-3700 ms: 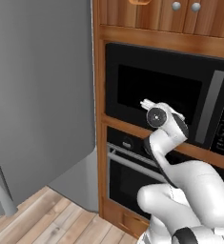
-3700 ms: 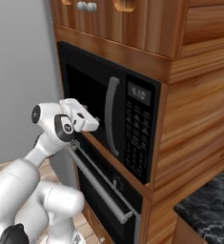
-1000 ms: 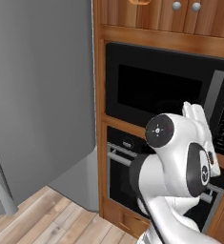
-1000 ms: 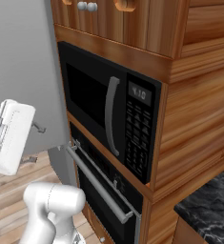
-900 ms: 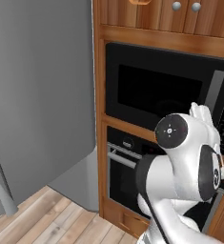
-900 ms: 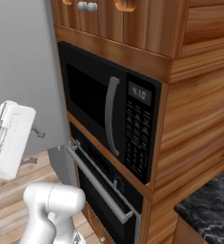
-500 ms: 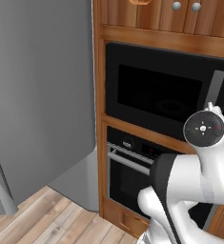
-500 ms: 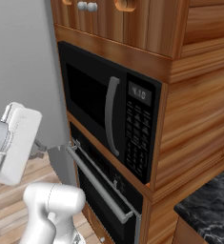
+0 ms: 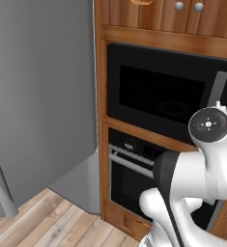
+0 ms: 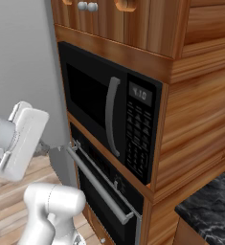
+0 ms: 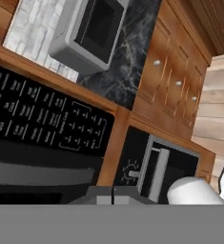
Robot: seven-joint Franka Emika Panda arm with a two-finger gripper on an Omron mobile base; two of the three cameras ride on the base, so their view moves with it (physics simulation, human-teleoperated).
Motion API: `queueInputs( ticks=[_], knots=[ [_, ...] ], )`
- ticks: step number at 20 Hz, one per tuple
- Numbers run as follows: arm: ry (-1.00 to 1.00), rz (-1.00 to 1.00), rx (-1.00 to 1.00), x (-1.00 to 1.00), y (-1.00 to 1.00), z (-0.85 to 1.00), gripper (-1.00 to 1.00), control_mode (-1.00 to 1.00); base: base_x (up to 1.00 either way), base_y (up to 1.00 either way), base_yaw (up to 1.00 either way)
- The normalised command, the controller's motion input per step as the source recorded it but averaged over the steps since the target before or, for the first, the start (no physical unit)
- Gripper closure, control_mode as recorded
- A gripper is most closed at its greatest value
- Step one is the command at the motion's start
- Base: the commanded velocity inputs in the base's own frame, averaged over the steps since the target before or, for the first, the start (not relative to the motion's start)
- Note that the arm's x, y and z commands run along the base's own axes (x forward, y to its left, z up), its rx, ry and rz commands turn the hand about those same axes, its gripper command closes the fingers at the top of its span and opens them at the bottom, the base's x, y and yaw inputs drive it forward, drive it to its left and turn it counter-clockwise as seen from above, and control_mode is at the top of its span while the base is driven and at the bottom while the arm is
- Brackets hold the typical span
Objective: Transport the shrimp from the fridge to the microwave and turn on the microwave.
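The microwave (image 9: 163, 99) is a black box built into the wooden cabinet wall, and its dark window door is closed. Its grey vertical handle (image 10: 111, 115) stands left of the keypad (image 10: 139, 136). The hand view is rolled, with the keypad (image 11: 46, 124) close at the left and the grey handle (image 11: 37, 172) below it. My gripper (image 11: 112, 193) is shut, its two tips together with nothing between them. It points at the cabinet edge beside the keypad. The fridge (image 9: 37, 96) shows its flat grey door at the left. The shrimp is hidden.
Below the microwave is a black oven (image 9: 134, 166) with knobs and a horizontal bar handle (image 10: 99, 184). A black marble counter (image 10: 207, 215) lies at the lower right, with a grey box-shaped appliance (image 11: 89, 33) on it. Wooden cabinets (image 11: 173, 90) surround it. My white arm (image 9: 202, 173) fills the foreground.
My arm has swung to the right across the left base view, up beside the microwave's handle and keypad. The jaws have closed from open to shut.
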Motion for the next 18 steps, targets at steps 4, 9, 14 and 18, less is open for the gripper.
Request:
queueInputs(
  ticks=[4,9,14,18],
  knots=[
    [-0.26,0.00,-0.01,0.00,-0.44,-0.79,1.00,-1.00,0.00,0.00,0.00],
    [-0.25,0.00,-0.06,0.00,-0.37,-0.93,1.00,-1.00,0.00,0.00,0.00],
    [-0.28,0.00,-0.13,0.00,-0.39,-1.00,1.00,-1.00,0.00,0.00,0.00],
    [-0.29,-0.02,-0.17,0.00,-0.42,-1.00,1.00,-1.00,0.00,0.00,0.00]
  ],
)
